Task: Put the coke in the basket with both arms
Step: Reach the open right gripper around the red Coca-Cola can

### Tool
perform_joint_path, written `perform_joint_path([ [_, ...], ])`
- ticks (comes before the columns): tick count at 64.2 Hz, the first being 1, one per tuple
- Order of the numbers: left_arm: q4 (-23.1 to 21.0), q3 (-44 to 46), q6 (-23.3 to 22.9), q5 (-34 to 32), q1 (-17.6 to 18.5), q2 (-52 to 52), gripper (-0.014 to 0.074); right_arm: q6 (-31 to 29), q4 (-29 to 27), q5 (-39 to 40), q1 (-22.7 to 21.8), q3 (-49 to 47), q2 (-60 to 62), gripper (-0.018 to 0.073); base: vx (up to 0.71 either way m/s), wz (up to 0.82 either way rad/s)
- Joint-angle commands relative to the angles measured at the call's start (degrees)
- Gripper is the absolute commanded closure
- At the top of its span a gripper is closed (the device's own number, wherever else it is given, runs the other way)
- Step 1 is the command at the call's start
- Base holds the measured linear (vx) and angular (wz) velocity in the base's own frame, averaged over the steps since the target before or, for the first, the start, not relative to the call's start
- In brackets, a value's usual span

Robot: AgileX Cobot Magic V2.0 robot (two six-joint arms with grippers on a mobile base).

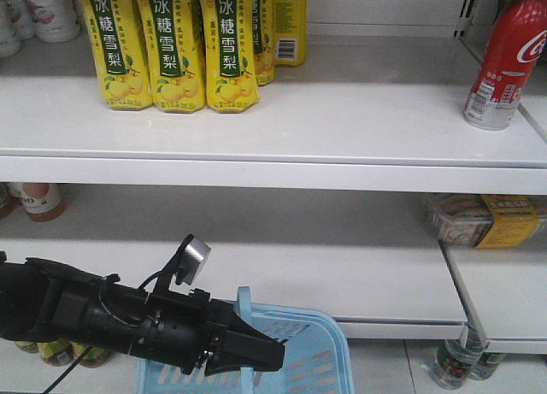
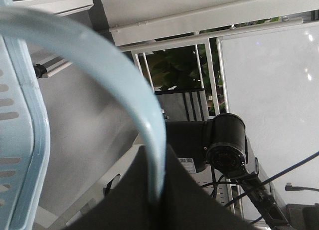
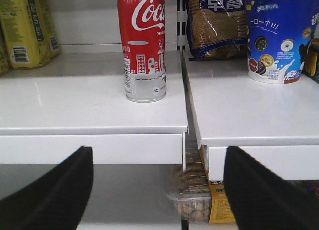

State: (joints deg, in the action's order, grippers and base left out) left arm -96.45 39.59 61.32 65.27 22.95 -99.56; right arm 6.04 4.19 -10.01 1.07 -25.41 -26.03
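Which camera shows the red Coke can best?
The right wrist view: the Coke can stands close, logo readable. The front view cuts it off at the right edge; the left wrist view misses it.

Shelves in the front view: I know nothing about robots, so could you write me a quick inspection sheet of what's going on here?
Surface: white shop shelves, three tiers visible.
Job's things: coke upright on the upper shelf, untouched; light blue basket lower down, in front.
Clutter: yellow drink bottles, biscuit packs, blue cup, snack tub.
Grippers: left gripper shut on the basket's handle; right gripper open, facing the coke, apart from it.
Cables: thin black cables along the left arm.
Surroundings: white railing and green plants, seen from the left wrist.
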Motion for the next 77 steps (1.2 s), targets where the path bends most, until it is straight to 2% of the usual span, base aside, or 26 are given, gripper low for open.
perform_joint_path([
  [1, -5.8, 0.8, 0.1, 5.7, 0.2, 2.9, 0.0602, -0.6, 0.8, 4.1, -0.3, -2.0, -0.6, -0.0032, 0.00, 0.00],
  [12, -5.8, 0.8, 0.1, 5.7, 0.2, 2.9, 0.0602, -0.6, 0.8, 4.5, -0.3, -2.0, -0.6, -0.0032, 0.00, 0.00],
  [23, -5.8, 0.8, 0.1, 5.7, 0.2, 2.9, 0.0602, -0.5, -0.7, 10.9, -0.3, -2.4, -1.2, -0.0032, 0.00, 0.00],
  [28, -5.8, 0.8, 0.1, 5.7, 0.2, 2.9, 0.0602, -0.5, -0.7, 11.2, -0.3, -3.9, -2.4, -0.0032, 0.00, 0.00],
  [48, -5.8, 0.8, 0.1, 5.7, 0.2, 2.9, 0.0602, -1.5, 0.0, 11.1, -0.3, -16.7, -13.4, -0.0032, 0.00, 0.00],
  [64, -5.8, 0.8, 0.1, 5.7, 0.2, 2.9, 0.0602, -1.6, -0.2, 7.5, -0.3, -26.8, -23.1, -0.0032, 0.00, 0.00],
  [77, -5.8, 0.8, 0.1, 5.7, 0.2, 2.9, 0.0602, -1.6, -0.2, 7.1, -0.3, -31.6, -27.2, -0.0032, 0.00, 0.00],
])
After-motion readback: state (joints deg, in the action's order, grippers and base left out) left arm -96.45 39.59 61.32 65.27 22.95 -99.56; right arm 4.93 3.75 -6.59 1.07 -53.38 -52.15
